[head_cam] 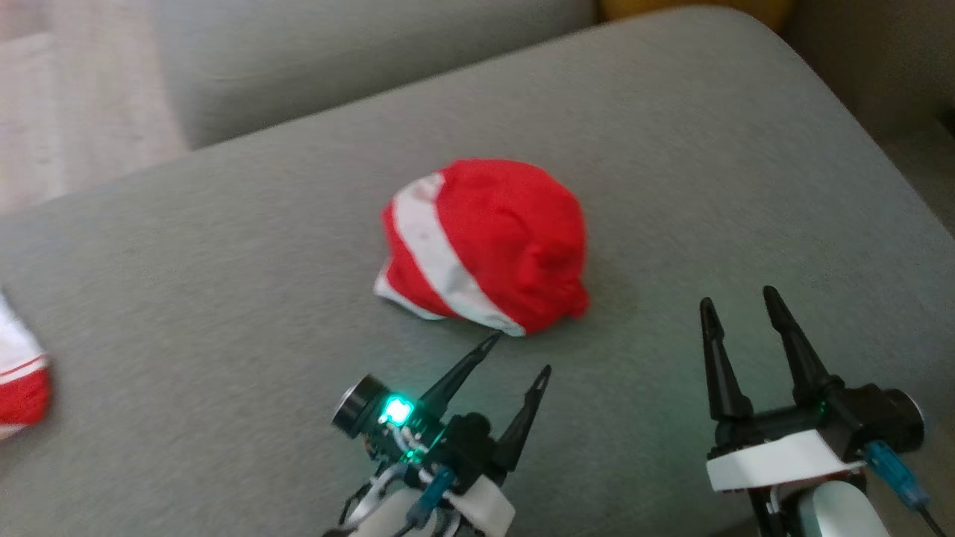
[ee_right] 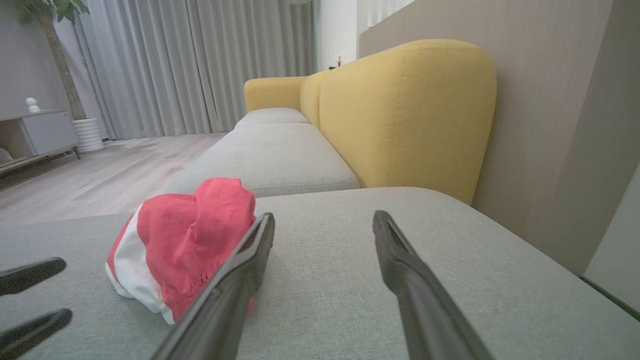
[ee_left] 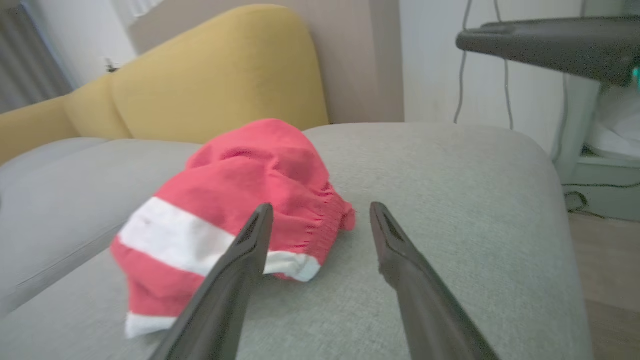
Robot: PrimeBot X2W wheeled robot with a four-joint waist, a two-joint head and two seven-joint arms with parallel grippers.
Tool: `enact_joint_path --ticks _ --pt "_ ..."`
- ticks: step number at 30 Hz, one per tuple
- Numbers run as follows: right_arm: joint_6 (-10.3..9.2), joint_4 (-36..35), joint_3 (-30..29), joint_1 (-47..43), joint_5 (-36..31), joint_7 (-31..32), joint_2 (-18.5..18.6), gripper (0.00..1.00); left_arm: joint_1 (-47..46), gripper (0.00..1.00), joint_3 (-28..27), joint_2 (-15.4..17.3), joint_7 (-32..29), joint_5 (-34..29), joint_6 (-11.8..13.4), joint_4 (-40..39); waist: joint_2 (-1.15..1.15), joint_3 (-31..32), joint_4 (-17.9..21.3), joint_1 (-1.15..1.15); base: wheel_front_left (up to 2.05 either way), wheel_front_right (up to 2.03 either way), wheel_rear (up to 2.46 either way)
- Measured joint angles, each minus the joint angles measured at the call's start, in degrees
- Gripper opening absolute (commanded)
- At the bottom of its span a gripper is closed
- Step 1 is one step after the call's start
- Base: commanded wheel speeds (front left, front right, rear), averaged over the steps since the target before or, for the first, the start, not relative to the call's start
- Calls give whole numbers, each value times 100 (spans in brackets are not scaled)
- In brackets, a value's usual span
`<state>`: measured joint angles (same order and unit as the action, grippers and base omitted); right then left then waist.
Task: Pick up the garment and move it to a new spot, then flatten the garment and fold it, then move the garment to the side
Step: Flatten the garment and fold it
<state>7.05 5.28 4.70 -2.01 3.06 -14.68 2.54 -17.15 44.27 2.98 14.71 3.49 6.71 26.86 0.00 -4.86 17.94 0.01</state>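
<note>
Grey fabric sofa cushion (head_cam: 224, 298) carries a crumpled red garment with white stripes (head_cam: 485, 246) near its middle. Just short of its hem, the left gripper (head_cam: 520, 352) hovers, fingers spread. To the right, the right gripper (head_cam: 741, 303) hovers likewise spread, holding nothing.

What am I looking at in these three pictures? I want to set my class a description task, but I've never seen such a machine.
It is a two-armed robot, photographed by its own cameras. The head camera looks down on a grey sofa cushion where a crumpled red and white garment lies. Near the bottom are the left gripper and the right gripper, each with two dark fingers, both open and holding nothing. The other two pictures come from cameras on the wrists, looking along each gripper's fingers toward the garment. Another red and white cloth lies at the picture's left edge. A yellow backrest stands behind.
</note>
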Motion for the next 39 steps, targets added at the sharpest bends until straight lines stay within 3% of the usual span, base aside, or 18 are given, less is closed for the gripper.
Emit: enact_joint_path --ticks 3,6,14,18,19,20,21,22,25,32,36,39 --pt "0 -9 64 50 2 0 -1 100 -398 100 322 -3 0 16 -11 461 0 -160 304 0 0 0 0" --pt "0 -8 92 64 57 0 -1 100 -839 100 636 -3 0 -169 168 1135 0 -311 577 0 0 0 0" --pt "0 -34 213 210 214 0 -1 100 -1939 100 1038 -16 0 -582 1158 2535 0 -754 1037 0 0 0 0" --pt "0 -49 290 241 401 0 -1 100 -2141 100 1065 -19 -16 -358 1021 3062 0 -916 1118 0 0 0 0" --pt "0 -48 336 260 401 0 -1 100 -2146 90 1096 -22 -24 -332 973 3153 0 -930 1133 0 0 0 0" --pt "0 -49 380 272 401 0 -1 100 -2179 42 1110 -42 -25 -300 977 3204 0 -935 1148 -1 0 0 0" --pt "0 -49 409 273 402 0 -2 100 -2220 0 1117 -55 -25 -261 976 3241 0 -928 1156 -1 0 0 0" --pt "0 -49 416 272 435 0 -4 100 -2243 0 1112 -52 -26 -180 973 3242 0 -905 1159 0 0 0 0" --pt "0 -49 393 259 498 0 -3 100 -2248 0 1099 -18 -25 59 996 2915 0 -783 1156 -1 0 0 0" --pt "0 5 542 -92 386 0 -2 100 -2270 0 638 -35 -16 991 926 360 0 -230 1082 -2 0 0 0" --pt "0 29 550 -329 263 0 -1 100 -2501 0 112 -67 3 1083 1127 -744 0 119 974 -2 0 0 0" --pt "0 26 538 -353 231 0 0 100 -2509 0 -207 -103 8 1228 1179 -982 0 242 876 -2 0 0 0"
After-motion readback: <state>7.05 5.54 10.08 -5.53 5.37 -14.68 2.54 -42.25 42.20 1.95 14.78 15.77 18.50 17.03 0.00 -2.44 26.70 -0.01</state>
